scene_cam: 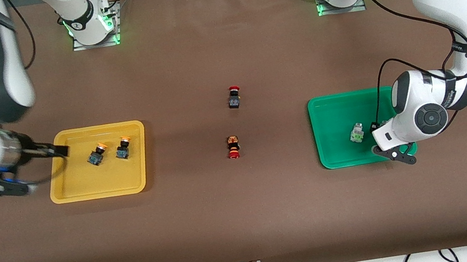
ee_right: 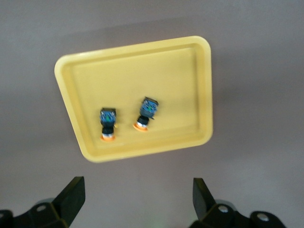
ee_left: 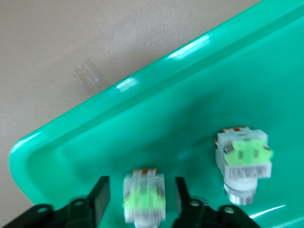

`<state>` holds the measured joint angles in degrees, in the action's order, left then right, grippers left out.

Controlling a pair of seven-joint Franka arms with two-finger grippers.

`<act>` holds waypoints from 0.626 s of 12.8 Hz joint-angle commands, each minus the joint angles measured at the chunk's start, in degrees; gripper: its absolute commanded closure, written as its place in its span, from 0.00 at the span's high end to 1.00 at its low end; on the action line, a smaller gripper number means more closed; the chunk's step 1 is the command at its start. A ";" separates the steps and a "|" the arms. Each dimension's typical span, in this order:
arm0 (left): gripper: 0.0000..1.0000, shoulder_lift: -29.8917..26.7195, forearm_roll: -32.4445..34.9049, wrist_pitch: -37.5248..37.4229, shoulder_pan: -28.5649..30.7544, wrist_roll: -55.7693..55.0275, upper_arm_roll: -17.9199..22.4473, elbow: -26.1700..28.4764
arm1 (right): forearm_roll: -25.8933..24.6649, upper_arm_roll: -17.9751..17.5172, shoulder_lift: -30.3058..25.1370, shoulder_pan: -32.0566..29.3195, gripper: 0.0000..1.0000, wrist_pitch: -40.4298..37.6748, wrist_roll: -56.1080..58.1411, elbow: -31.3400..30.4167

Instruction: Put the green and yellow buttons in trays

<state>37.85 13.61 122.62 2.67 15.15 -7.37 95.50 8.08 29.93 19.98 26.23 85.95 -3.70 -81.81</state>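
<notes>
Both yellow-capped buttons lie side by side in the yellow tray, toward the right arm's end of the table: one nearer that end, the other just beside it, apart from it and tipped on their sides. The right claw hangs above the table just outside that tray's rim, its fingers spread wide and holding nothing; that arm is moving quickly.

In the green tray, toward the left arm's end, one green button lies free on the tray floor. The second green button sits between the fingers of the left claw, which is low in the tray. The fingers stand apart with a visible gap on each side of the button, so the claw is open and not gripping it. All four buttons therefore seem to be in their trays.

These switches look light, rigid and hard-shelled, probably smooth plastic that could slide or roll on the round cap. The squared body is likely the surest place to pinch.

Two red-capped buttons, a black one and an orange-and-black one, lie mid-table between the trays.
</notes>
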 commanded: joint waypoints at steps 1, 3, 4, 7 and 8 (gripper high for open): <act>1.00 -9.35 0.36 -5.71 0.06 0.23 -1.15 2.50 | -1.66 0.31 -11.51 0.40 1.00 5.51 8.17 -14.82; 1.00 -15.15 -0.07 -10.19 -0.12 -0.47 -2.82 2.23 | -4.03 -0.22 -14.62 0.67 1.00 9.50 8.44 -19.08; 1.00 -17.70 -2.43 -13.87 -0.12 -1.17 -2.91 0.58 | -4.04 -0.31 -14.36 0.84 1.00 9.50 8.36 -18.48; 1.00 -19.66 -11.13 -29.15 0.50 -2.67 -2.65 -9.51 | -3.78 -0.13 -13.48 0.84 1.00 9.41 7.66 -16.72; 1.00 -19.84 -12.63 -33.02 0.50 -4.24 -2.39 -12.94 | -3.77 -0.13 -13.48 0.84 1.00 9.41 7.66 -16.02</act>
<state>17.18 4.09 95.91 2.73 12.81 -10.00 88.82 5.07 29.95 7.41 26.84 95.01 4.21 -98.19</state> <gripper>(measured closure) 0.000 0.000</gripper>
